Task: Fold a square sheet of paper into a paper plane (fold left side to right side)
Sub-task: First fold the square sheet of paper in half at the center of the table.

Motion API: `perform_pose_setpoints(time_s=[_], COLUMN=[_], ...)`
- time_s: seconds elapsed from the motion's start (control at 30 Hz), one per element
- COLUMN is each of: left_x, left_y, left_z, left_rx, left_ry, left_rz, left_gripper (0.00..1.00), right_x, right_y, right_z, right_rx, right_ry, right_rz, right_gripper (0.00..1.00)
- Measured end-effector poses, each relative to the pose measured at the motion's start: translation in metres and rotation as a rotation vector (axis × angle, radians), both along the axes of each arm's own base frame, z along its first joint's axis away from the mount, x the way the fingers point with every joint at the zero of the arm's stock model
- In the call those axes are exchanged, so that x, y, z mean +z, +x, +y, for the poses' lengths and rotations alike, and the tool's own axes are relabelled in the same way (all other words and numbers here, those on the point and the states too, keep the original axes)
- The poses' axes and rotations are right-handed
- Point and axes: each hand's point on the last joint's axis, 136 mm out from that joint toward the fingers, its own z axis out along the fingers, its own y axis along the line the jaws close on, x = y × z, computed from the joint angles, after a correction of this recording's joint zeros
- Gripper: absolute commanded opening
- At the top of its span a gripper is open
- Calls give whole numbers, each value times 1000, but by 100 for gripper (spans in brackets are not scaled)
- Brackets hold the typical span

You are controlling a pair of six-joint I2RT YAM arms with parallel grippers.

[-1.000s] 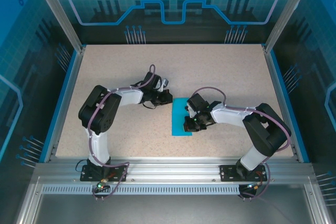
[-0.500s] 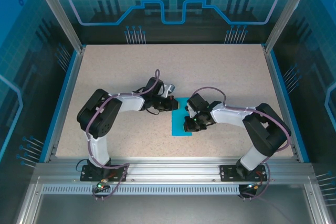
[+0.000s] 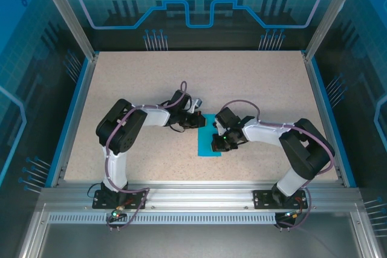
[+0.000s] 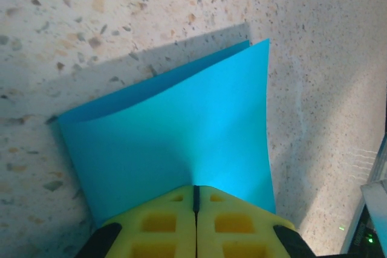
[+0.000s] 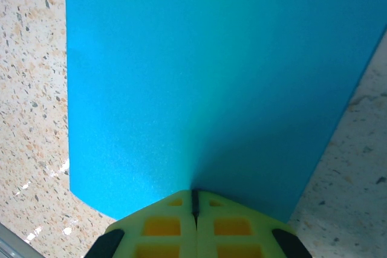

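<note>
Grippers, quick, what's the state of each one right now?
Left gripper: closed, tips against the folded blue paper; pinching or just pressing, cannot tell.
Right gripper: closed, tips against the same paper.

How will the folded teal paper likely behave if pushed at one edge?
Probably floppy: the folded teal paper has its upper layer curving off the lower. Thin, so likely light; it may slide on the speckled table or buckle.

Bright, even overhead light; sharp views, soft shadows.
</note>
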Motion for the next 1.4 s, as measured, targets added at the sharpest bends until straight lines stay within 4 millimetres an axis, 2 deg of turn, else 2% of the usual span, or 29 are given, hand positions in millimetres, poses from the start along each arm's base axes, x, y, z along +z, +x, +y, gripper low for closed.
perform_pose_setpoints(time_s=[0.6,1.03,1.27,1.4], left_x=[-1,-1,0,-1], left_y=[10,36,66,75], left_z=[2,7,27,34], left_rx=[19,62,134,156], left_ry=[42,53,68,71], left_rz=[-10,-28,-55,-59], left_gripper=[7,7,7,8], right_x=[0,0,0,0], right_y=[0,1,1,1], right_z=[0,0,0,1], right_rx=[5,2,2,2], right_ry=[0,9,11,14], right_rz=[-2,-4,-4,-4], right_gripper=[4,4,4,5])
